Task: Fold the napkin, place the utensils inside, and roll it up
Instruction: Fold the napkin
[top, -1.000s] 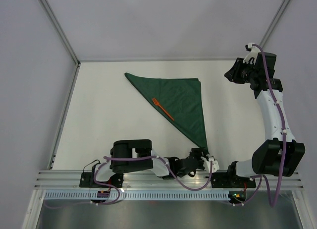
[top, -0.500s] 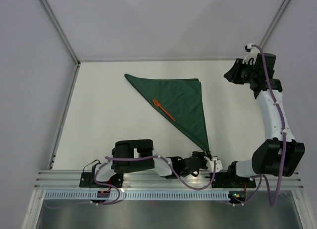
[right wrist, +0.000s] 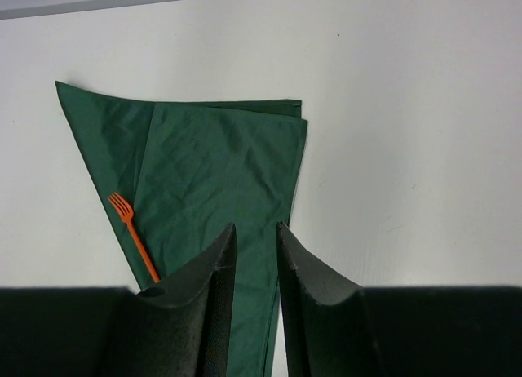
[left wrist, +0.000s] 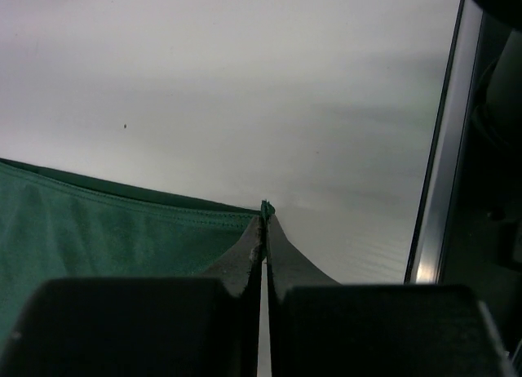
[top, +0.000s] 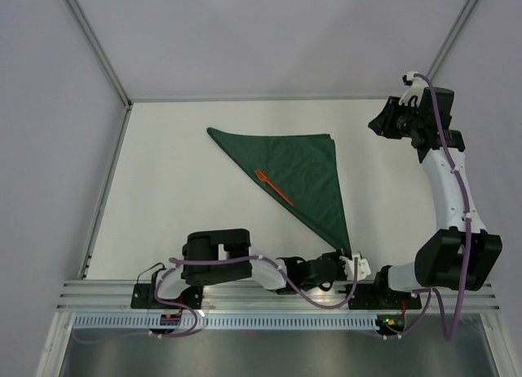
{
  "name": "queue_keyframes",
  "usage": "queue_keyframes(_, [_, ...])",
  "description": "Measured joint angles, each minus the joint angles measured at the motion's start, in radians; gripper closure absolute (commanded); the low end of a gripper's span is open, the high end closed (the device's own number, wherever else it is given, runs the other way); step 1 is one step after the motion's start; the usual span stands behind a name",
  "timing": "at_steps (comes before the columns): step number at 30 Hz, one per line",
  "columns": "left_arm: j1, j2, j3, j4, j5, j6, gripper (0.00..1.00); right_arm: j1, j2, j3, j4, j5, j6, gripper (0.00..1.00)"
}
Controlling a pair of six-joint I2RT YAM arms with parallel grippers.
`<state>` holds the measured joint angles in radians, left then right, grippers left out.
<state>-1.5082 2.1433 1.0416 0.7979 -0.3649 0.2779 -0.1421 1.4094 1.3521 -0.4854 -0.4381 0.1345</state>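
Looking down from above, we see the left arm folded low along the near edge of the table (top: 179, 206). Its links lie almost flat and reach out to the right. The left gripper (top: 348, 256) sits at the near corner of the napkin (top: 306, 177). In the left wrist view, that gripper (left wrist: 263, 222) has its two dark fingers (left wrist: 245, 255) pressed together, and the tip of the green cloth (left wrist: 106, 230) is pinched between them. An aluminium rail (left wrist: 432, 189) runs just to the right.

The right arm stands tall on the right side. Its elbow is bent out to the right near its base, and its white forearm rises toward the far edge. The wrist is turned so the right gripper (top: 377, 122) points left, raised and well apart from the cloth. From its own camera we see the right gripper (right wrist: 254, 230) with its fingers (right wrist: 208, 271) spread a little, nothing between them.

The napkin (right wrist: 220, 165) lies in the middle of the table as a triangle, with a straight far edge and a long diagonal left edge running down to the pinched corner. The orange fork (top: 273, 187) lies along that diagonal edge with its tines toward the far left. In the right wrist view the fork (right wrist: 134, 238) is at the cloth's border, and we cannot tell whether it rests wholly on the fabric.
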Motion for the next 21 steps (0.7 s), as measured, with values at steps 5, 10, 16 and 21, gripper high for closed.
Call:
queue_keyframes(5, [0.011,-0.049,0.0,-0.008,-0.002,-0.097,0.98,0.0,0.002,0.0,0.0,-0.002,0.0,0.68])
queue_keyframes(10, [0.081,-0.148,-0.002,-0.049,0.003,-0.251,0.98,0.0,0.009,0.0,0.0,-0.002,0.0,0.68])
queue_keyframes(16, [0.288,-0.285,-0.084,-0.076,0.046,-0.495,0.98,0.0,0.011,0.0,0.0,-0.002,0.0,0.68])
queue_keyframes(21, [0.46,-0.338,-0.177,-0.113,0.087,-0.667,0.98,0.002,0.014,0.0,0.0,-0.002,0.0,0.68])
